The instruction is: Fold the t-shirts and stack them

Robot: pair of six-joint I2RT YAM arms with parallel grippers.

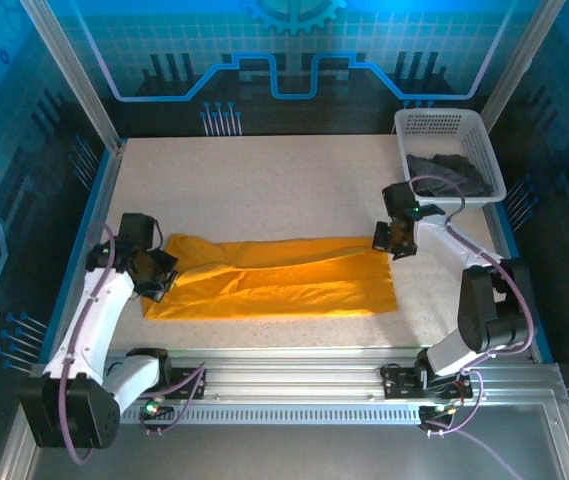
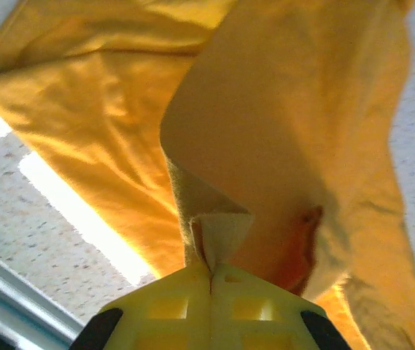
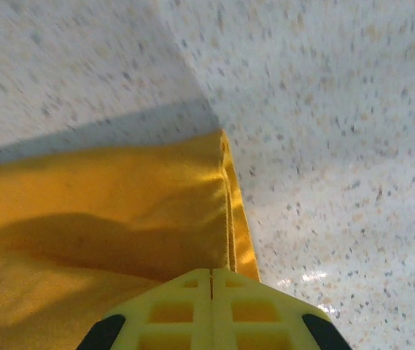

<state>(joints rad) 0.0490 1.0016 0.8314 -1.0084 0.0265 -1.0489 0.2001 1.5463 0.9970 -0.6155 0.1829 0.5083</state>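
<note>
Orange-yellow t-shirt (image 1: 284,278) between left gripper (image 1: 162,273) and right gripper (image 1: 386,243), each clenched on one end.

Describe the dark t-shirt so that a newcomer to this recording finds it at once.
Look to the table's far right corner, where a white lattice basket stands. The dark grey t-shirt lies crumpled inside it, unlike the orange-yellow t-shirt, which is held up partly off the table by both grippers.

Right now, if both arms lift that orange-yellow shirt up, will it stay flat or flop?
Probably flop: the orange-yellow t-shirt curls and drapes where the left end effector pinches it. Its middle would likely sag, with the right end effector pinching only the far edge. It seems thin and light.
</note>
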